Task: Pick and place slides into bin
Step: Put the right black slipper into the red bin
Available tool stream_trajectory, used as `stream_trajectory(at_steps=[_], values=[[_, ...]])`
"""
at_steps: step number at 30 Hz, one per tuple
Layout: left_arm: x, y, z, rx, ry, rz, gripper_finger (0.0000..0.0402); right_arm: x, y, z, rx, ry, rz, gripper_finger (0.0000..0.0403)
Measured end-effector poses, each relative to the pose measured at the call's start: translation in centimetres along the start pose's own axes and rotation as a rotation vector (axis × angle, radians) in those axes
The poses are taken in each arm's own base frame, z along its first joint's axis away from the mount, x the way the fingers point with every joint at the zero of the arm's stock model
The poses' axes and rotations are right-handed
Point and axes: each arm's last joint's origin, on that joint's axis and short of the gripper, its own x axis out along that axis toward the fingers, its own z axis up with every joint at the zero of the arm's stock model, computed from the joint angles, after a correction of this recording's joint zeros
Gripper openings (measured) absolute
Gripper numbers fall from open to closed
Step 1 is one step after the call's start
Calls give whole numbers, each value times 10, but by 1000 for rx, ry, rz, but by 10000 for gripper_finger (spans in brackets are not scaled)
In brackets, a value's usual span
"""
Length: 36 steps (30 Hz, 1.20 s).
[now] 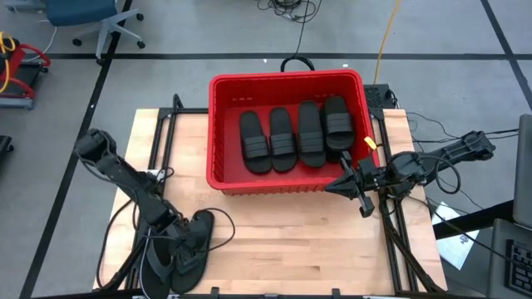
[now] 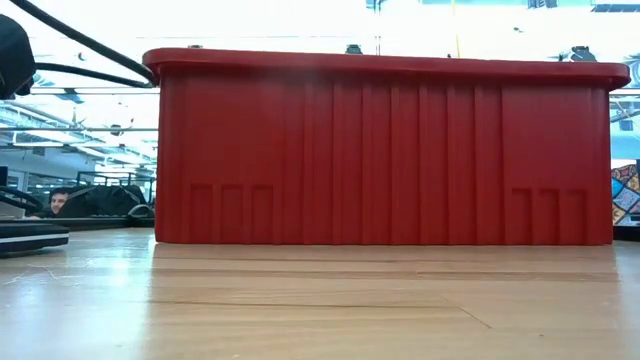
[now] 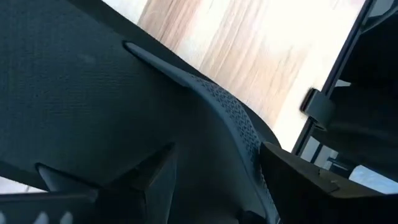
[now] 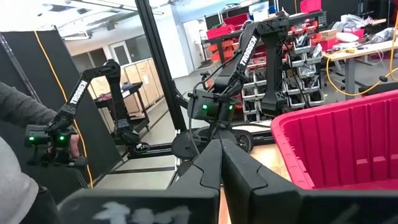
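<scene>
The red bin (image 1: 218,133) stands at the table's far middle with several black band-strap slides (image 1: 283,137) lying flat side by side in it; it fills the low view (image 2: 380,150). Two black thong flip-flops (image 1: 199,228) (image 1: 166,267) lie at the near left, partly overlapping. My left gripper (image 1: 181,238) is down on them, part open around one flip-flop's thong strap (image 3: 230,118). My right gripper (image 1: 334,186) (image 4: 221,152) is shut and empty, just outside the bin's near right corner. My left gripper has the flip-flop's ribbed thong strap (image 3: 245,143) between its two fingers (image 3: 149,180), coming from above. The sole (image 3: 74,93) lies close under the fingers. The flip-flop is still on the table.
Bare wood lies between the bin and the near edge. Black frame rails run along the table's left and right sides (image 1: 391,224). Cables lie by the left arm (image 1: 125,224). A person (image 4: 18,162) stands at the table's near side holding a hand controller.
</scene>
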Motion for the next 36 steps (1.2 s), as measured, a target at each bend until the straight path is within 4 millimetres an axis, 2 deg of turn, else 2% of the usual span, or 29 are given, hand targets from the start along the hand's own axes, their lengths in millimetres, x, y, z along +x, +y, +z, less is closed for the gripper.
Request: stream_trajectory(at_steps=[10, 13, 16, 21, 22, 30, 36], values=[[3, -1, 2, 74, -28, -1, 225, 0, 0, 0, -29, 0, -1, 0], [3, -2, 3, 84, -32, -15, 214, 0, 0, 0, -29, -1, -1, 0], [3, -3, 3, 84, -29, -30, 170, 0, 0, 0, -29, -1, -1, 0], [3, -4, 3, 85, -22, -38, 33, 0, 0, 0, -29, 0, -2, 0], [3, -4, 3, 87, -23, -38, 17, 0, 0, 0, -31, -1, -2, 0], [0, -10, 4, 155, -46, -105, 4, 0, 0, 0, -71, 0, -3, 0], [-20, -40, 6, 288, -143, -362, 3, 0, 0, -1, -108, 15, -6, 0]])
